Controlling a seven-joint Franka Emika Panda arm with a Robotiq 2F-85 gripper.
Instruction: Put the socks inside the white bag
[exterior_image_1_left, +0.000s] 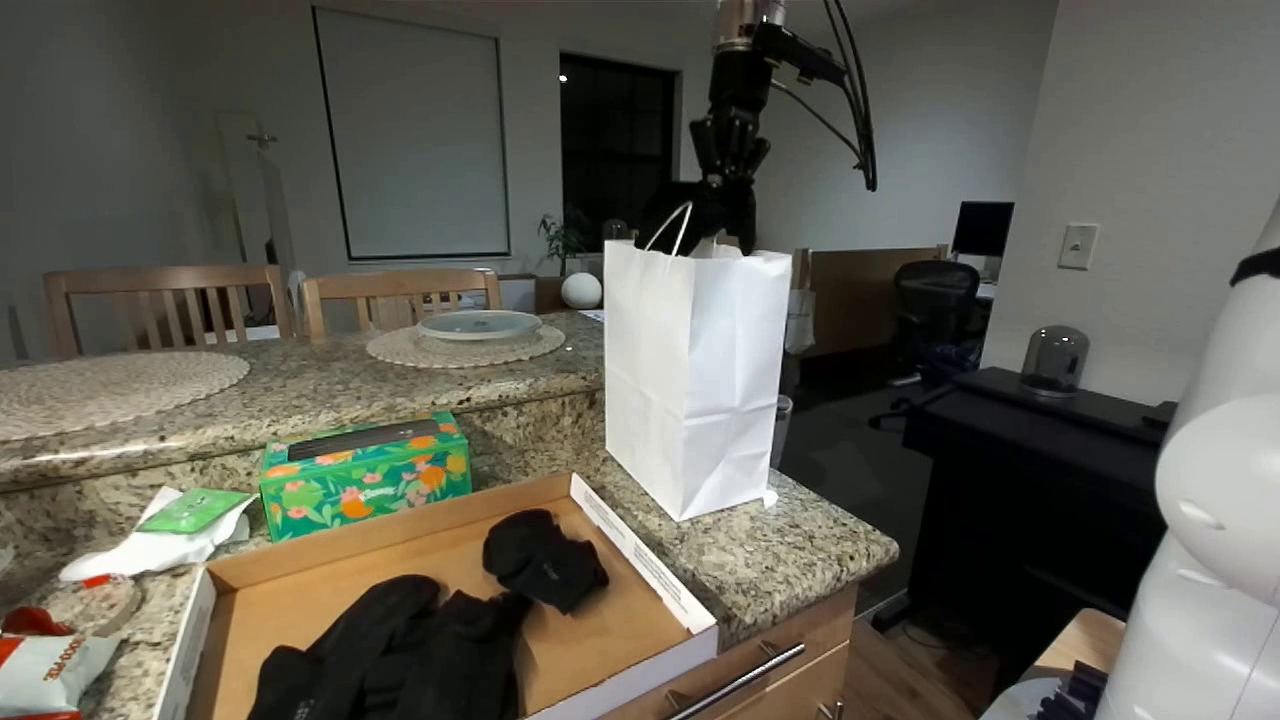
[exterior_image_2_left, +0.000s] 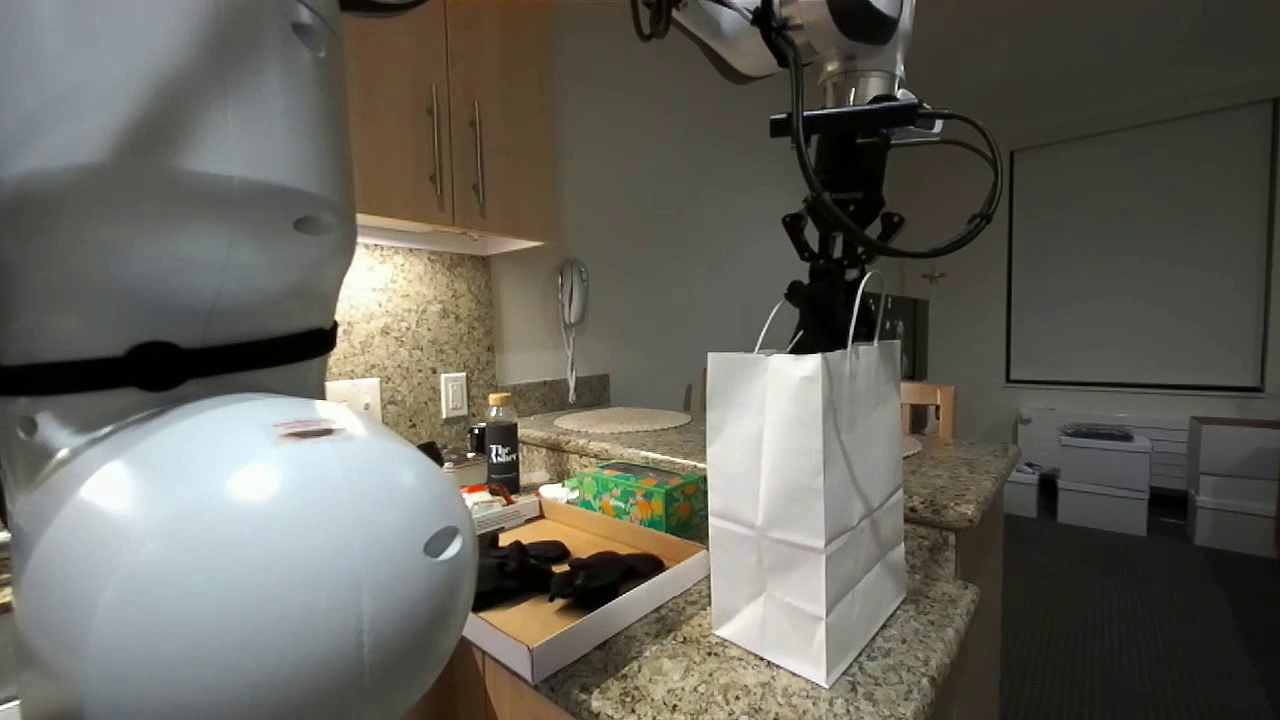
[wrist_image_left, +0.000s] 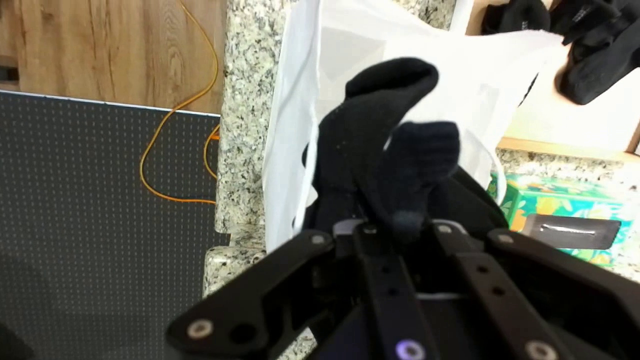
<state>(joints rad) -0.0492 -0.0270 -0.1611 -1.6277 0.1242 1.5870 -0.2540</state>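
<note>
While the claw (wrist_image_left: 401, 231) clamps a ribbed black sock bundle (wrist_image_left: 362, 145), the creased white bag (exterior_image_2_left: 765, 470) gapes below.
Left, both exterior views: rumpled black socks (exterior_image_1_left: 545, 562) in cardboard tray (exterior_image_1_left: 600, 650).

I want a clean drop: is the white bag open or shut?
Open: in the wrist view, the rim of the white bag spreads apart on either side of the black socks held by the gripper.

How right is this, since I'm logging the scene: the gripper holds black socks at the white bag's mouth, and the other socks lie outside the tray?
Not quite: the other socks lie inside, not outside, the tray, as both exterior views show. The gripper does hold black socks at the mouth of the white bag.
</note>
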